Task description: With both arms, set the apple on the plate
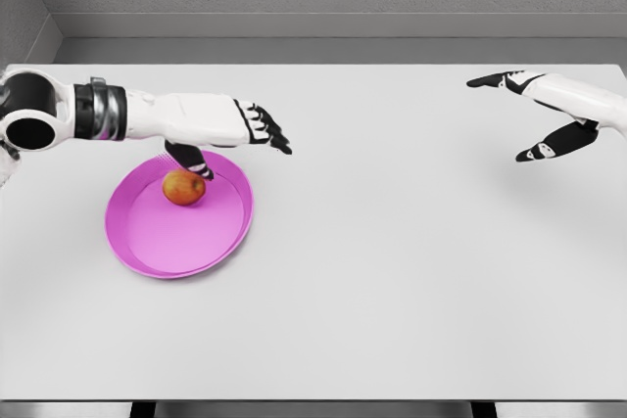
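Apple: one only, small and round, mottled red and orange-yellow, dull in sheen, slightly darker on its lower right. Sits inside the plate, in the upper middle part of the dish, close to the far rim, resting on the flat bottom and free of any finger.

One plate: magenta-pink, round, shallow with a raised rim, lying flat on the white table, at the left half of it, nearer edge toward the camera.

Just beyond the apple, left hand: one, white with black fingertips, hovering over the plate's far rim, fingers stretched out toward the right and apart, thumb hanging down behind the apple, nothing held. Whether the thumb touches the apple: cannot tell. Forearm white, with a black and grey banded wrist section, entering from the left edge.

Farther back and well apart at the right edge, right hand: one, raised over the table, fingers spread wide and pointing left, thumb lower, nothing held.

Behind all, grey wall.
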Tool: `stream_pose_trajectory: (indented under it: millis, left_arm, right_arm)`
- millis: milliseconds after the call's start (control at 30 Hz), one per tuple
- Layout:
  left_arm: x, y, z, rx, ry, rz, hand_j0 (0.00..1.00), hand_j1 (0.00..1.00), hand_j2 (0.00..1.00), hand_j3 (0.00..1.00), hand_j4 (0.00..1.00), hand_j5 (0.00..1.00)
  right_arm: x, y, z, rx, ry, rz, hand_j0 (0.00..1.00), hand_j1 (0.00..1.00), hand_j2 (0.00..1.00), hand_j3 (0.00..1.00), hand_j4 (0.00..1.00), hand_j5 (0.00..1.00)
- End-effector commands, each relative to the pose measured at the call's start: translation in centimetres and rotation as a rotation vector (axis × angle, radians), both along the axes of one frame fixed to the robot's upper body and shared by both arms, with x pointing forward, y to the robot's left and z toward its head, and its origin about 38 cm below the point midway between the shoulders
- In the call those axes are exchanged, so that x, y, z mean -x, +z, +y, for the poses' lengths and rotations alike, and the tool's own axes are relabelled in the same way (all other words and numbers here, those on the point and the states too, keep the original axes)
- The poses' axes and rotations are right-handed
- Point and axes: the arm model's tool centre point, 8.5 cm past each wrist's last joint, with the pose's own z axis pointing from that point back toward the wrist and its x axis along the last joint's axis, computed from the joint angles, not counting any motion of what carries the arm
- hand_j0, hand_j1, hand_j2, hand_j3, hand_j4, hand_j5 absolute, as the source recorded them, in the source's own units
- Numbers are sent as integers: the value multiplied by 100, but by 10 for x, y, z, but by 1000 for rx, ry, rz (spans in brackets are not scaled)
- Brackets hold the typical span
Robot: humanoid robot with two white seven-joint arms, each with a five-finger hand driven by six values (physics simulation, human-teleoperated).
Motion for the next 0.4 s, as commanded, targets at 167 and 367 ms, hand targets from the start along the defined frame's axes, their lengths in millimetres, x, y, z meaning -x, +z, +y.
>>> stream_pose_trajectory:
  millis: [167, 367]
  left_arm:
    - [10, 1, -66, 83, -128, 15, 100, 100, 100, 100, 100, 100]
    - [13, 1, -72, 89, -141, 16, 100, 100, 100, 100, 100, 100]
  right_arm:
    - [0, 0, -1, -4, -3, 3, 100, 100, 100, 100, 100, 100]
    - [0, 1, -2, -2, -5, 3, 100, 100, 100, 100, 100, 100]
